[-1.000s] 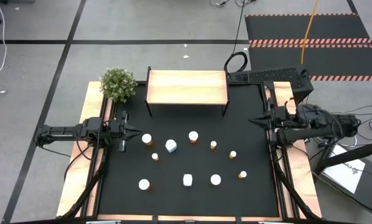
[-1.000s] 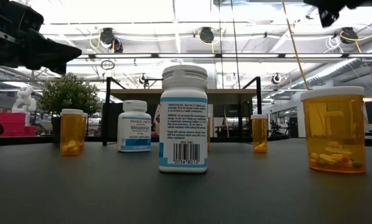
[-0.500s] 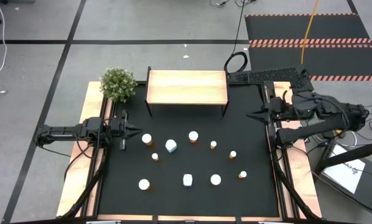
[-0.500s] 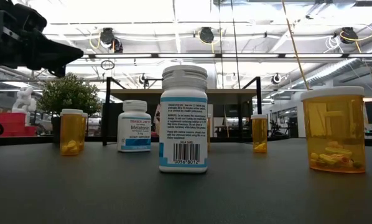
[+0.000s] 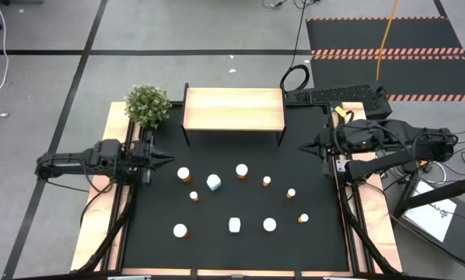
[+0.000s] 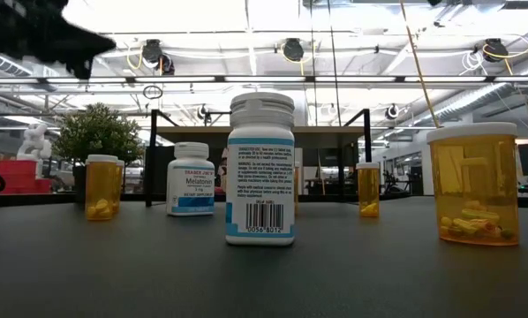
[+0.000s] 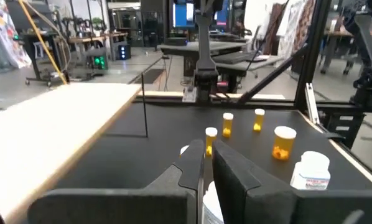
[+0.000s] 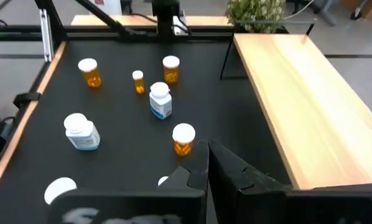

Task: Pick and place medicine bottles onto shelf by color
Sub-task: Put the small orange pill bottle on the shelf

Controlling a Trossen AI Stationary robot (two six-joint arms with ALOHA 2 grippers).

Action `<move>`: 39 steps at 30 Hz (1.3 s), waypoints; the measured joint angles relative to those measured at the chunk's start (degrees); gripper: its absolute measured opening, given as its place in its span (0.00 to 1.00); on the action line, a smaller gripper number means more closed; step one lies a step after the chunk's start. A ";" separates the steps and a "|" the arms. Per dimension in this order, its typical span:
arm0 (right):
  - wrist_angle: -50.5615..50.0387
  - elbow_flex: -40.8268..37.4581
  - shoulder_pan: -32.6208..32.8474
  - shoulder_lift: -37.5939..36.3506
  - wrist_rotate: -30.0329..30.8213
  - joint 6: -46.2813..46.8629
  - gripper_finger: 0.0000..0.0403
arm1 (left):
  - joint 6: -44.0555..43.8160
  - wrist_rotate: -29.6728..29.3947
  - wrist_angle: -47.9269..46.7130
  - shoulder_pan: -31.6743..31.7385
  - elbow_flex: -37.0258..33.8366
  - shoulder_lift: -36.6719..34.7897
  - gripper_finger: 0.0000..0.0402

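Dark left gripper [image 5: 164, 158] at the mat's left edge, fingers pinched nearly together on nothing, now raised and pulled slightly back from where it hovered a second ago. Beside it, a bushy potted plant [image 5: 147, 104] at the far left corner. Matte black mat [image 5: 318, 249], flat and smooth, strewn with small cylindrical medicine bottles [image 5: 214, 182]: translucent orange ones with white caps, opaque white ones with blue labels (the nearest white one looms tall in the low view), all upright, apart from one another, none moved. Along the far edge, the shelf [image 5: 234, 108]: pale smooth wood on thin black legs, top bare. Open mat between shelf and bottles, and wide lanes among them. Right gripper [image 5: 304, 146] clamped shut, empty, pushed farther in over the mat's right edge than before.
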 joint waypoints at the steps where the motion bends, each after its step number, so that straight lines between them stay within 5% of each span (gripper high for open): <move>1: 1.37 -0.88 0.00 0.01 0.00 0.00 0.00 | 0.69 0.00 -1.77 0.00 2.39 1.49 0.09; 10: 13.18 -8.96 0.00 0.05 -0.11 -1.65 0.00 | 7.15 -2.39 -14.85 0.00 22.88 18.39 0.09; 16: 16.99 -13.13 0.00 0.05 -0.14 -2.78 0.00 | 14.95 -2.40 -15.59 0.00 31.83 27.00 0.08; 25: 19.71 -16.49 0.00 0.31 -0.15 2.34 0.00 | 20.99 -2.40 -14.60 0.00 34.92 34.00 0.01; 39: 15.66 -13.29 0.04 5.25 4.28 10.06 0.02 | 17.22 -2.38 -15.14 0.00 34.92 35.99 0.01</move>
